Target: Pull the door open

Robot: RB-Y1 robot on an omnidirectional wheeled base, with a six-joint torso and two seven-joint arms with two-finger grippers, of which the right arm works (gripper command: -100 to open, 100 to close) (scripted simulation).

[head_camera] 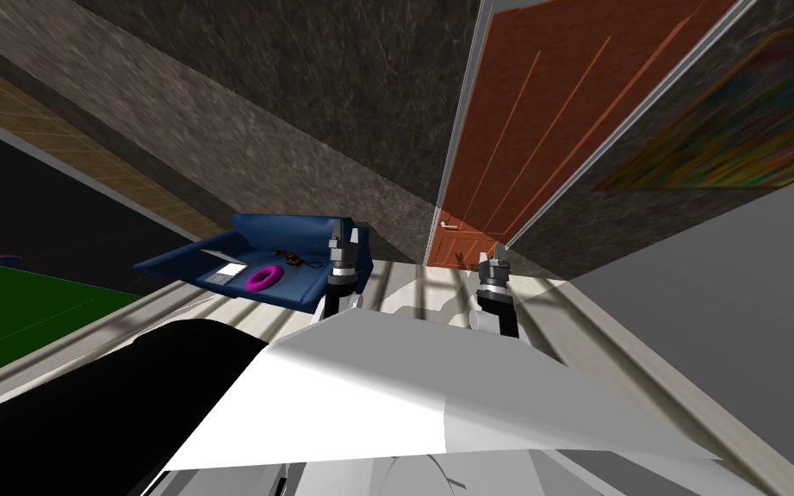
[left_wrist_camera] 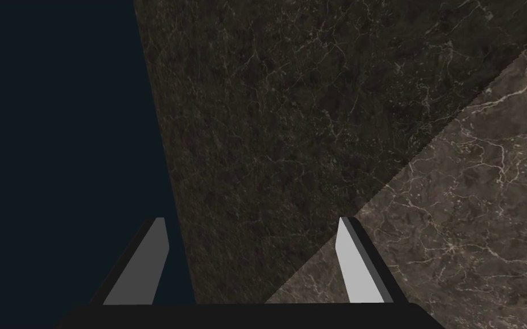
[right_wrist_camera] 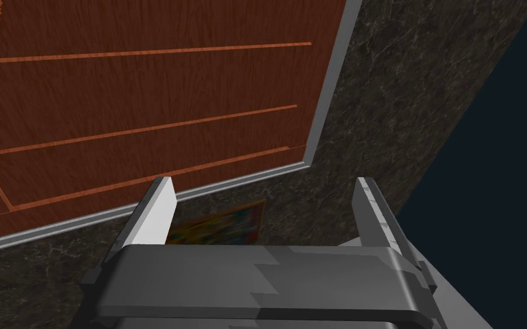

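So the reddish-brown wooden door with grooved panels [head_camera: 542, 112] [right_wrist_camera: 142, 85] is sitting ahead and a bit to the right of me. It's set in a light grey door frame [head_camera: 454, 146] [right_wrist_camera: 330, 85] and looking shut from here. Its small silvery lever handle [head_camera: 449, 225] is sticking out low on the door's left edge, right by the frame.

The right gripper [head_camera: 492, 256] [right_wrist_camera: 263, 183] is hovering in front of the door's lower part, just right of that handle and not touching it. Its jaws are standing spread wide, pointing up along the door panels. A colourful framed painting [head_camera: 731, 129] [right_wrist_camera: 216, 225] is hanging on the dark marbled wall [head_camera: 318, 77] to the right of the door.

The left gripper [head_camera: 335, 229] [left_wrist_camera: 251, 223] is hanging out well left of the door, in front of a dark blue sofa [head_camera: 292, 226]. Its jaws are spread apart too. An open grey laptop [head_camera: 223, 267] and a magenta ring [head_camera: 264, 277] are lying on the sofa seat, side by side.
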